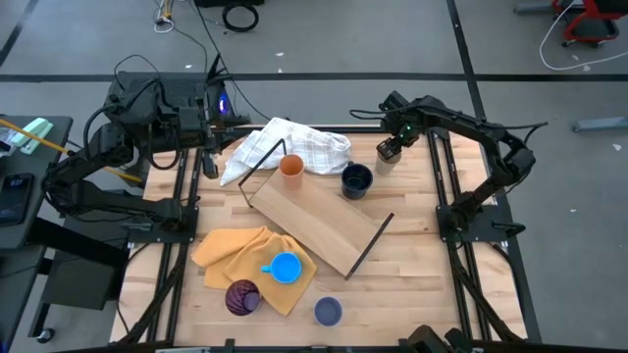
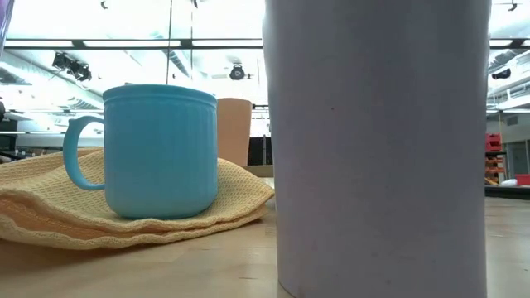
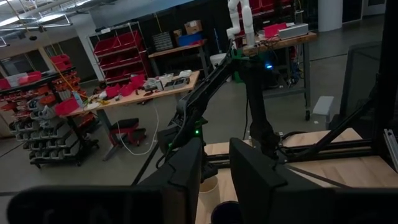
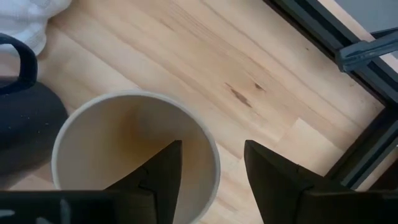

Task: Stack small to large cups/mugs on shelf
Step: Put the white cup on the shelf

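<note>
My right gripper [image 4: 212,144] [image 1: 390,149] points down over the tan cup [image 4: 134,155] [image 1: 384,164] at the table's far right. It is open, with one finger inside the cup and one outside; the rim passes between them untouched. The navy mug [image 1: 356,180] stands just left of the cup, and the orange cup [image 1: 291,165] stands by the shelf's [image 1: 319,224] far corner. The bright blue mug [image 2: 161,149] sits upright on the yellow cloth [image 2: 124,219]. The purple cup [image 1: 242,297] and lavender cup [image 1: 328,311] stand near the front edge. My left gripper [image 3: 214,152] waits raised at the far left, open, holding nothing.
A white checked cloth [image 1: 285,147] lies bunched at the far middle. The shelf board lies slantwise across the table's middle, its black wire frame [image 1: 378,240] sticking out at both ends. Black frame rails [image 1: 446,186] run along the table's left and right sides.
</note>
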